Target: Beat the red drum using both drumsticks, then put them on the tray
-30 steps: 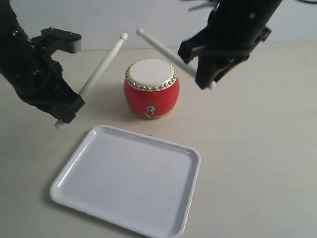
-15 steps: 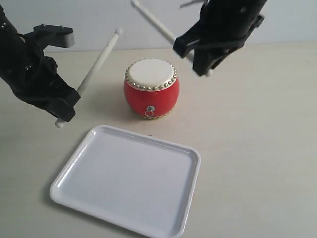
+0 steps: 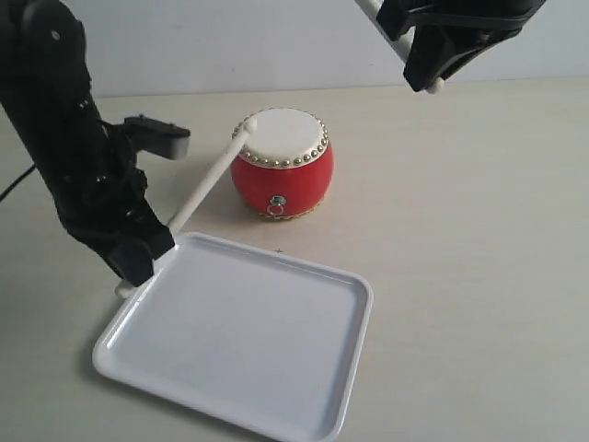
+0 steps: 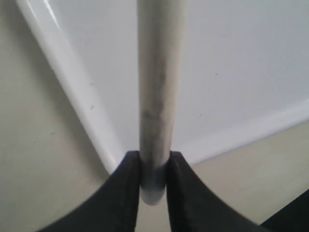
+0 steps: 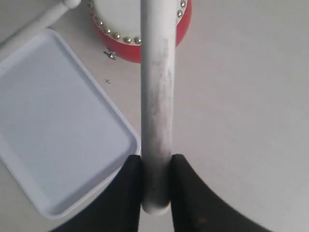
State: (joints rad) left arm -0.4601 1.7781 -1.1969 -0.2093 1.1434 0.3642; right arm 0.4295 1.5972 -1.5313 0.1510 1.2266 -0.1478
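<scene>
The drum [image 3: 281, 166] stands on the desk [image 3: 479, 276], with the tray [image 3: 239, 331] lying just before it. The left fingers [image 4: 123, 193] pinch the left drumstick [image 3: 204, 182] near its butt, at the tray's left corner. Beyond them the stick slants up to the drum's top edge. The right fingers [image 5: 186, 193] clamp the right drumstick [image 5: 157, 96] high up, in front of and to the right of the drum, well apart from it.

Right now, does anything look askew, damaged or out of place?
Nothing stands out. The red drum stands upright, the tray lies flat, and the left gripper and right gripper each clamp a stick near its butt end. The left drumstick and right drumstick carry faint grey scuffs, nothing worse.
</scene>
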